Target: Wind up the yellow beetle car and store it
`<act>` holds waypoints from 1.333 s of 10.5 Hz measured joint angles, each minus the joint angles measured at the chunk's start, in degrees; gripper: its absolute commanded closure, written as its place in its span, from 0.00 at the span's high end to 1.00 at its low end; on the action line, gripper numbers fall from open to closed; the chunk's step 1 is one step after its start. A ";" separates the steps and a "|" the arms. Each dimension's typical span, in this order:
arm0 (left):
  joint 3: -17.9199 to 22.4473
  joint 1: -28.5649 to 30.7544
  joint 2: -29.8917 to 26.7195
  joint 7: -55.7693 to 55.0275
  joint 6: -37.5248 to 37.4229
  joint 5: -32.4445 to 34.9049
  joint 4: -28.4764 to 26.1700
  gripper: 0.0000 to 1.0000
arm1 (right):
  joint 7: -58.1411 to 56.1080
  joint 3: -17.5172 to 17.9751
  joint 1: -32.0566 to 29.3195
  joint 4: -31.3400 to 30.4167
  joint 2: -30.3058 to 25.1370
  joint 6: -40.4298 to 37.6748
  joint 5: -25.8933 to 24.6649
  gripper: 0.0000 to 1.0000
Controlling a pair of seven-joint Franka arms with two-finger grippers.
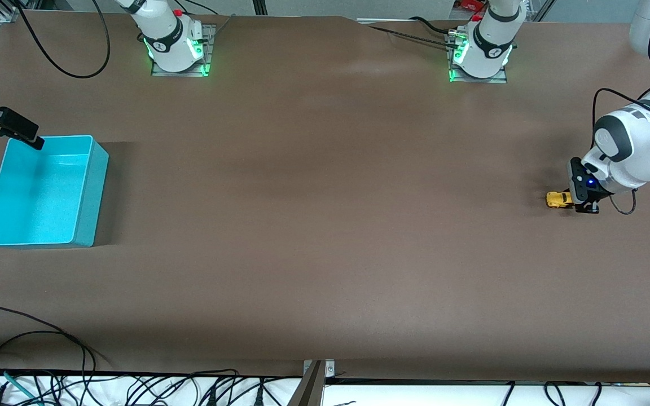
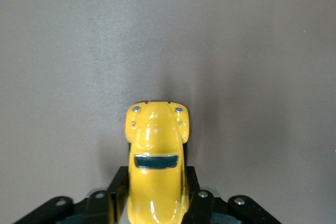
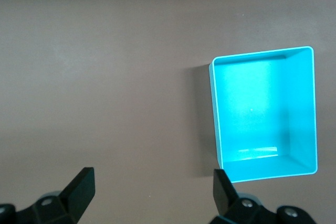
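The yellow beetle car (image 1: pixel 557 199) rests on the brown table at the left arm's end. My left gripper (image 1: pixel 579 200) is down at the table and opening around the car's rear half. In the left wrist view the car (image 2: pixel 156 156) points away from the camera, and black fingers (image 2: pixel 118 190) are at both its sides. The teal bin (image 1: pixel 43 192) stands empty at the right arm's end of the table. My right gripper (image 1: pixel 17 131) hangs open and empty above the table beside the bin's corner. The right wrist view shows its fingers (image 3: pixel 79 190) spread wide and the bin (image 3: pixel 262 114) below.
Black cables (image 1: pixel 31 349) lie along the table edge nearest the front camera. The two arm bases (image 1: pixel 178 45) stand along the edge farthest from it. The brown table (image 1: pixel 325 225) between the car and the bin is bare.
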 measured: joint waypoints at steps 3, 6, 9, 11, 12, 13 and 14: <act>0.26 0.01 1.92 0.19 -0.42 -1.25 0.21 1.00 | 0.00 0.00 0.00 0.00 0.00 0.00 0.00 1.00; 0.25 -0.04 1.92 0.20 -1.19 -1.26 0.79 1.00 | 0.00 0.00 0.00 0.00 0.00 0.00 0.00 1.00; 0.22 -0.07 1.92 0.22 -1.80 -1.26 1.48 1.00 | 0.00 0.00 0.00 0.00 0.00 0.00 0.00 1.00; 0.20 -0.11 1.91 0.22 -2.37 -1.26 1.77 1.00 | 0.00 0.06 0.03 0.00 0.00 0.00 0.00 1.00; 0.20 -0.15 1.90 0.22 -3.07 -1.26 2.21 1.00 | 0.00 0.11 0.03 0.00 0.00 0.00 0.00 1.00; 0.20 -0.18 1.88 0.22 -3.82 -1.26 2.73 1.00 | 0.00 0.13 0.03 0.00 0.00 0.00 0.00 1.00; 0.20 -0.18 1.82 0.22 -4.70 -1.26 3.30 1.00 | 0.00 0.13 0.03 0.00 0.01 0.00 0.00 1.00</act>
